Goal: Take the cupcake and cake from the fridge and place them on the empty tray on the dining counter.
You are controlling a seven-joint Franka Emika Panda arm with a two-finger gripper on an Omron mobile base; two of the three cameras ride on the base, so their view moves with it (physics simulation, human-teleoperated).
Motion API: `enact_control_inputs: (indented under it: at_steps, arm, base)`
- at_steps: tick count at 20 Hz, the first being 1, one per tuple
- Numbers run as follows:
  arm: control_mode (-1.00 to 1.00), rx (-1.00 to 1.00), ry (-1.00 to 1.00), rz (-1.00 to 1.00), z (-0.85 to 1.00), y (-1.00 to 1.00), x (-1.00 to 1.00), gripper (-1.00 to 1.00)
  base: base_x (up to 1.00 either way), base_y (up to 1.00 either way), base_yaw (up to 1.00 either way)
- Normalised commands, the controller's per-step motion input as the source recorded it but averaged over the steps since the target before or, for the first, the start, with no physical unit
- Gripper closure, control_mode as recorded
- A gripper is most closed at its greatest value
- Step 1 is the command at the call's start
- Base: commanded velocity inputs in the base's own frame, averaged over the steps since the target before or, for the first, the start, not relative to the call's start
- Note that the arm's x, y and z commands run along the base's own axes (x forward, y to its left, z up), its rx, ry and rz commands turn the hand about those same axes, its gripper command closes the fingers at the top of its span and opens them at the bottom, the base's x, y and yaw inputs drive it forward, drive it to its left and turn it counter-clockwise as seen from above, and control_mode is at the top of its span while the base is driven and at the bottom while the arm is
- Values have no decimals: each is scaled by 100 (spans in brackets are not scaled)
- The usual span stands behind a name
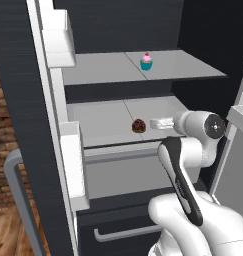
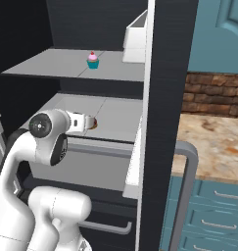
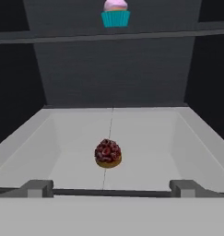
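Note:
The fridge [image 1: 23,100] stands open with its light grey shelves showing. On the upper shelf sits the cupcake [image 1: 146,61] [image 2: 92,60] [image 3: 115,13], teal wrapper and pink frosting. The dark brown cake [image 1: 138,125] [image 3: 108,153] rests on the lower shelf, and in the right base view the cake [image 2: 95,125] is partly hidden behind the hand. My gripper [image 1: 154,123] [image 2: 90,122] [image 3: 111,190] is open and level with the lower shelf, a short way in front of the cake, with nothing between its fingers [image 3: 38,188]. The tray and the dining counter are out of view.
Open fridge doors flank the arm, each with white door bins [image 1: 73,160] [image 2: 135,37] and a grey bar handle [image 1: 15,190] [image 2: 186,196]. A drawer with a handle [image 1: 125,232] lies below the shelves. A marble-topped counter [image 2: 213,142] with teal drawers stands at the right before a brick wall.

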Motion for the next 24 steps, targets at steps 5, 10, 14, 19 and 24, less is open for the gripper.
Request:
enact_control_inputs:
  at_steps: [5, 10, 14, 19, 24]
  arm:
    - [-100, 0, 15, 0, 24, 0, 32, -100]
    - [-100, -2, 23, -2, 21, 2, 38, -100]
    - [-100, 0, -1, 0, -7, 2, 11, -100]
    - [-100, -2, 5, 0, 55, 0, 0, -100]
    - [-100, -4, 5, 0, 70, 0, 7, -100]
  base:
    - [0, 0, 0]
    - [0, 0, 0]
    - [0, 0, 0]
    - [0, 0, 0]
    - [0, 0, 0]
